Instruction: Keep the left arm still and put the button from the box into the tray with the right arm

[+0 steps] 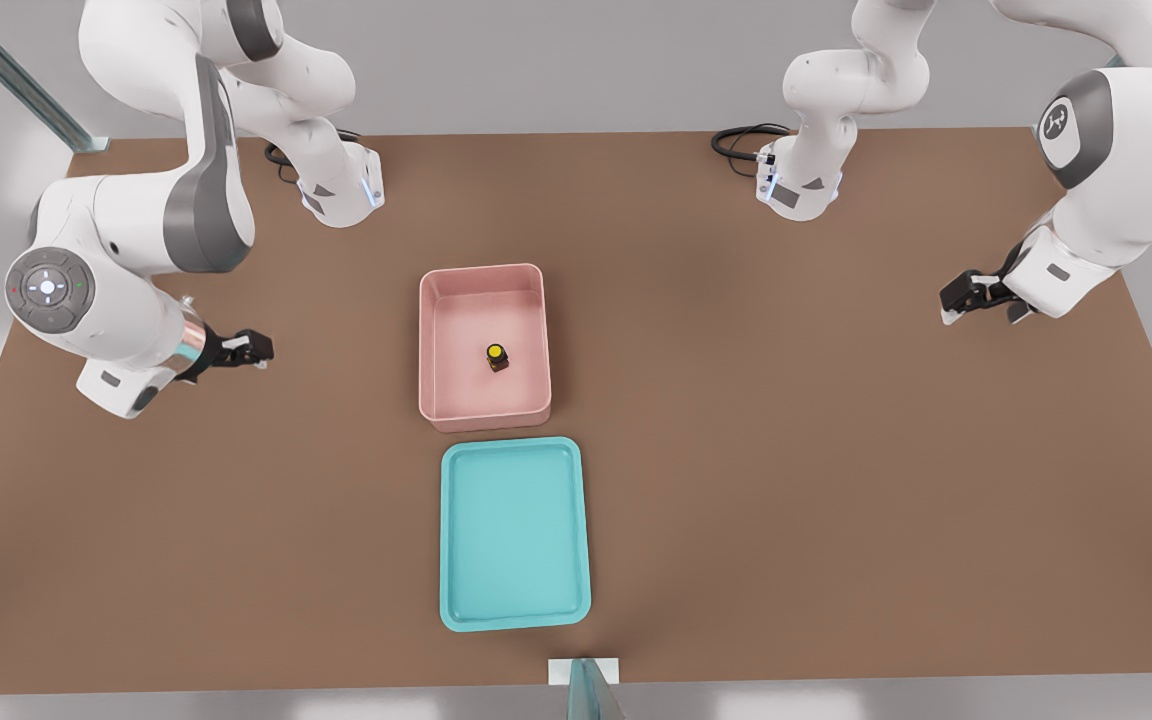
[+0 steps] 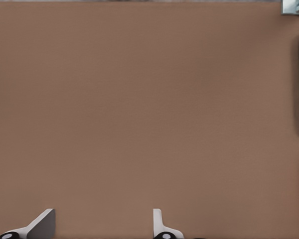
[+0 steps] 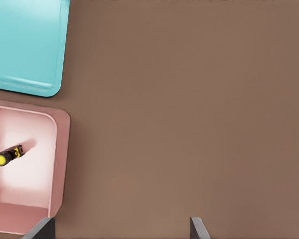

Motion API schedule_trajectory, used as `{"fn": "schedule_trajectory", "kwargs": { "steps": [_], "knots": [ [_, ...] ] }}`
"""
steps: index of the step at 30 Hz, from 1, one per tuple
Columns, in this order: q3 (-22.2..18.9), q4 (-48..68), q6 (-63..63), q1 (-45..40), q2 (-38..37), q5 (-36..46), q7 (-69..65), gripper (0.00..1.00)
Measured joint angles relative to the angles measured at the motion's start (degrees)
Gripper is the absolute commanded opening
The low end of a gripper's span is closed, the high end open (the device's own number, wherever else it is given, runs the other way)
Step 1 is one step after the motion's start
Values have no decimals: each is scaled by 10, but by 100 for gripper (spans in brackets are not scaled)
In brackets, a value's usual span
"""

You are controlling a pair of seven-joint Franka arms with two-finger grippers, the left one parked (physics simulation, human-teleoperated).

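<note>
Claw (image 1: pixel 254 350) wide open, empty, well apart from box (image 1: pixel 433 330); button (image 1: pixel 497 357) inside.

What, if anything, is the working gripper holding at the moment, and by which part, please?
Nothing. The gripper hovers open over bare table at the front view's left, apart from the box. The button sits untouched inside the box.

Smooth plastic pink box (image 1: pixel 484 410), glossy turquoise tray (image 1: pixel 514 615), matt brown table (image 1: pixel 836 480)
</note>
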Motion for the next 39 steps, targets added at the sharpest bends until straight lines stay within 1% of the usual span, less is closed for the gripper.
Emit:
{"fn": "schedule_trajectory", "kwargs": {
  "steps": [2,3,4,5,6,8,9,10,11,13,17,20,23,28,39],
  "knots": [
    [3,0,3,2,1,-1,-2,100],
    [21,0,2,18,10,-3,-3,100],
    [38,-1,-1,70,25,-6,-4,100],
    [68,-1,-3,114,41,-5,-4,100],
    [88,-4,-6,152,62,-4,-2,100],
    [106,-13,1,203,90,3,7,100],
    [112,-61,27,213,86,9,12,100],
    [115,-137,71,219,72,15,16,100],
    [115,-194,119,221,65,19,21,100],
    [114,-259,203,221,64,24,34,100],
    [112,-322,326,231,64,29,62,100],
    [105,-361,391,233,66,28,80,100],
    [97,-380,438,232,72,12,95,100],
    [96,-417,490,235,83,7,117,100],
    [97,-432,530,251,95,13,145,100]
  ]
}}
